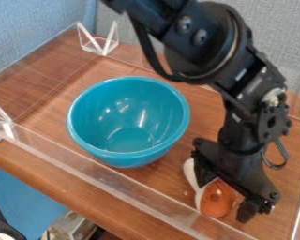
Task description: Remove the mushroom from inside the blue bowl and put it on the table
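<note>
The mushroom lies on its side on the table near the front right wall, its reddish-brown cap toward the camera and its cream stem pointing back. My gripper points straight down over it, open, with a black finger on each side of the cap and a gap showing between them. The blue bowl stands to the left of the gripper with nothing in it.
A low clear acrylic wall runs along the table's front edge just below the mushroom. A clear acrylic corner piece stands at the back left. The black arm reaches in from the top.
</note>
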Motion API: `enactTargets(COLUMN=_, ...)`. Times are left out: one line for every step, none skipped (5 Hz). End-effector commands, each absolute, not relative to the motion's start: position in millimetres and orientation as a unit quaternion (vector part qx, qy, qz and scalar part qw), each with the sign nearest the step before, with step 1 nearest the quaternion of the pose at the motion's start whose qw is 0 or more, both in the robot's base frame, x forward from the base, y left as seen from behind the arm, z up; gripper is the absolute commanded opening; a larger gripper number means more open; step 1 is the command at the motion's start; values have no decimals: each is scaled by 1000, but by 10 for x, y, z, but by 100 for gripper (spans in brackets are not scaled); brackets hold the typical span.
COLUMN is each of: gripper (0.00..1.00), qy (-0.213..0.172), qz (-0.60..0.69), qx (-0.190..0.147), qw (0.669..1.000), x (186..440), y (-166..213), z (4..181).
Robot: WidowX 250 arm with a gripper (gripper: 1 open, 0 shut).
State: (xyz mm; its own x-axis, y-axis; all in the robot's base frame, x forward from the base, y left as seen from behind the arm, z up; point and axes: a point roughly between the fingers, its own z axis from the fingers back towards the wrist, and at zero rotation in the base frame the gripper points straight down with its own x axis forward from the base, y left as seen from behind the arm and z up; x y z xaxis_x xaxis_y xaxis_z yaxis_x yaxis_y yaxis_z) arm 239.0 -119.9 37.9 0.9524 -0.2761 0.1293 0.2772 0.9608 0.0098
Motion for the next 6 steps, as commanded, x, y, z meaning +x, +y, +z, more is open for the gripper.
enactTargets(gripper=100, qy=-97, qz=-136, qx=-12, qw=986, x=2472, y=-1183, z=575)
enactTargets(gripper=100, qy=-108, qz=-133, qx=-13, qw=985, x=2499, y=-1156, z=652)
enactTargets(gripper=100, qy=-116, qz=-131, qx=-10, qw=985, x=2526, y=-1125, z=701)
enactTargets(gripper=100, qy=-127, qz=-131, qx=-9, qw=983, x=2553, y=-1097, z=764)
enactTargets(gripper=100, qy=-138, qz=-132, qx=-9, qw=981, x=2583, y=-1062, z=837)
enactTargets(gripper=100, qy=-147, qz=-130, qx=-8, qw=981, x=2623, y=-1022, z=876)
